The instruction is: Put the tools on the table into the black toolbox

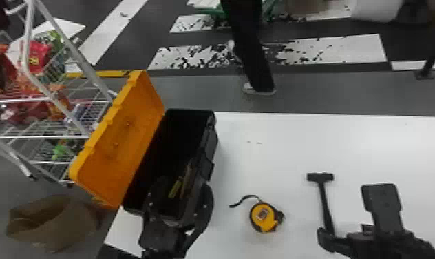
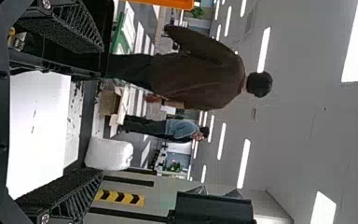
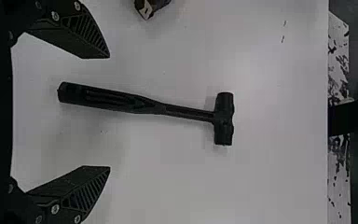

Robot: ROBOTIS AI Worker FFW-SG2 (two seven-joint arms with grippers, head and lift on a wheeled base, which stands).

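Observation:
The black toolbox (image 1: 211, 137) stands open, with a yellow-and-dark item (image 1: 175, 187) inside. My left gripper (image 1: 183, 187) is at its near end, one finger over the interior and the other beside the side wall; in the left wrist view the left gripper (image 2: 102, 111) is open. A yellow-and-black tape measure (image 1: 262, 217) with a strap lies on the table right of the box. Farther right lies a black hammer (image 1: 324, 201), its handle toward my open right gripper (image 1: 351, 211). In the right wrist view, the hammer (image 3: 154, 106) extends ahead of the right gripper (image 3: 108, 113), handle end between the spread fingers.
The toolbox's orange lid (image 1: 124, 137) leans open to the left. Beyond it stands a wire cart (image 1: 51, 100) of packages, with a brown paper bag (image 1: 51, 220) on the floor. The white table (image 1: 382, 137) ends at a straight far edge.

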